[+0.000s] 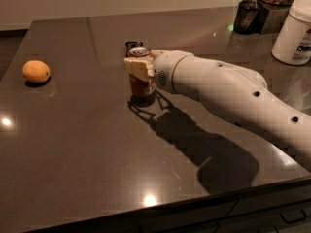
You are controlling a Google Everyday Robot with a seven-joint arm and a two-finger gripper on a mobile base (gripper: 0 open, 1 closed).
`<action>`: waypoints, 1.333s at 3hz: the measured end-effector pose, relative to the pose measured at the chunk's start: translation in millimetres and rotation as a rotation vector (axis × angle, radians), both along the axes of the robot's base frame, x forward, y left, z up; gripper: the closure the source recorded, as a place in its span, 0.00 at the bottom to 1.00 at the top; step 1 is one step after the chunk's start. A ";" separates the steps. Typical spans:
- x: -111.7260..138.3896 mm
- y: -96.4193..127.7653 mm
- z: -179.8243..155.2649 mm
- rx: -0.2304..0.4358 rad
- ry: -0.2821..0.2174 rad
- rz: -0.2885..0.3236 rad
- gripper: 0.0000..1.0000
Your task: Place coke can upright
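**Can upright in the gripper, mid-table**

On my far left an orange fruit [36,71] sits alone near the left edge of the dark table [87,149], well apart from everything else. Between it and the can I see only bare, glossy tabletop, and the same holds toward the near edge, where the ceiling lights reflect.

The coke can [142,86] stands upright around the middle of the table, a little toward the far side. The gripper [140,66] is right on it: a cream finger crosses the near face of the can's upper half, and the fingers pinch the can between them. The can's base looks to be down on the table, meeting its own shadow. Its silver top rim shows above the finger, and the red-orange body below it reads dark in this light.

Just behind the can lies a small black packet [133,44]. The white arm [228,89] runs off to the right and nearer. At the far right corner stand a dark container [246,16] and a white jar [294,33].
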State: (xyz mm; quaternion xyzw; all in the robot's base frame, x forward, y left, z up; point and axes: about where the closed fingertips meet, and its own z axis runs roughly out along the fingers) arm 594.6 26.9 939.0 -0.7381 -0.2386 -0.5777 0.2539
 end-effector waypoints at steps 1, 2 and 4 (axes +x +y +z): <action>-0.6 -2.0 -4.3 -0.015 -0.046 0.011 1.00; -0.8 -4.3 -8.6 -0.021 -0.069 0.016 0.82; -2.3 -6.6 -13.3 -0.019 -0.071 0.021 0.36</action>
